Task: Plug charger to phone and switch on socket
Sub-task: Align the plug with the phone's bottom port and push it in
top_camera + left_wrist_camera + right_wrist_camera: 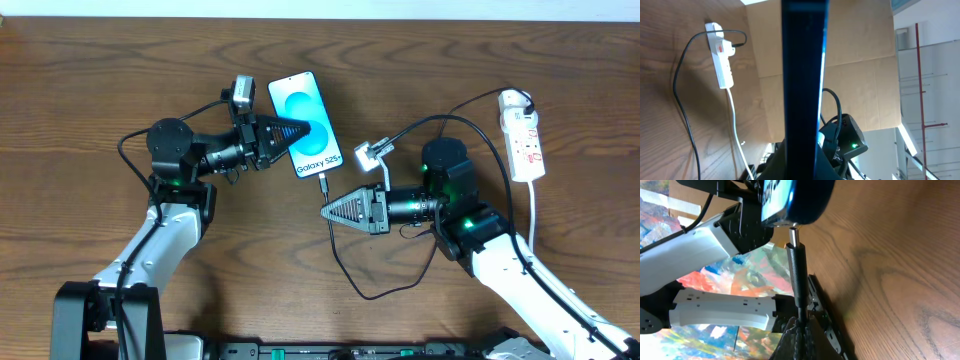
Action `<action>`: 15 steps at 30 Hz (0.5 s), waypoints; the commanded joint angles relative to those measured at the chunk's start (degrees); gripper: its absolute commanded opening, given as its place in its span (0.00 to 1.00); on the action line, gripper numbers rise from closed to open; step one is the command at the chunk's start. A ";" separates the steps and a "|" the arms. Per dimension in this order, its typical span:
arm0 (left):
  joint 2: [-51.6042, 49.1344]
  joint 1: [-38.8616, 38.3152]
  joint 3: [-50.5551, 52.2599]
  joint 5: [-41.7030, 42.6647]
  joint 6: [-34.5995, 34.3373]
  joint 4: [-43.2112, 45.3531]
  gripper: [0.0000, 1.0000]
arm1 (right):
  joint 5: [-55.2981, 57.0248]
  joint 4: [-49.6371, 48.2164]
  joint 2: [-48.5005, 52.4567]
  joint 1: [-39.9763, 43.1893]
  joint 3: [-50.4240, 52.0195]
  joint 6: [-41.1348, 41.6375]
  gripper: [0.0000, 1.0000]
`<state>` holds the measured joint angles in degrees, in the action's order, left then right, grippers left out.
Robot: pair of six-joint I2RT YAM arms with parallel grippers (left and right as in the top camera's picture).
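Note:
The phone (305, 123) is held screen up in the air above the table's upper middle, showing "Galaxy S25+". My left gripper (300, 131) is shut on the phone's left edge; in the left wrist view the phone (805, 80) fills the middle as a dark upright bar. My right gripper (328, 210) is shut on the charger (325, 188) just below the phone. In the right wrist view the charger's plug tip (794, 237) touches the phone's bottom edge (800, 202). The black cable loops down (375, 295) and up to the white socket (524, 135) at the far right.
The socket's white cord (534, 215) runs down the right side and under my right arm. The charger's white plug head (516, 100) sits at the socket's top end. The socket also shows in the left wrist view (721, 56). Cardboard stands beyond the table there.

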<state>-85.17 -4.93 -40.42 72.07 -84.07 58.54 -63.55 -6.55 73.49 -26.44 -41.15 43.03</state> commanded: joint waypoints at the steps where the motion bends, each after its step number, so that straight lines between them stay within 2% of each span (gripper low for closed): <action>1: 0.28 0.13 -0.83 0.81 -0.02 0.94 0.07 | -1.84 -0.15 0.35 -0.57 -0.09 0.15 0.01; 15: 0.28 0.13 -0.83 3.39 1.77 0.94 0.07 | -2.86 -0.17 0.35 -0.55 -0.09 -0.70 0.01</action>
<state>-85.17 -4.93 -40.42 73.54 -83.81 58.54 -65.10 -6.59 73.49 -26.44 -41.15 42.98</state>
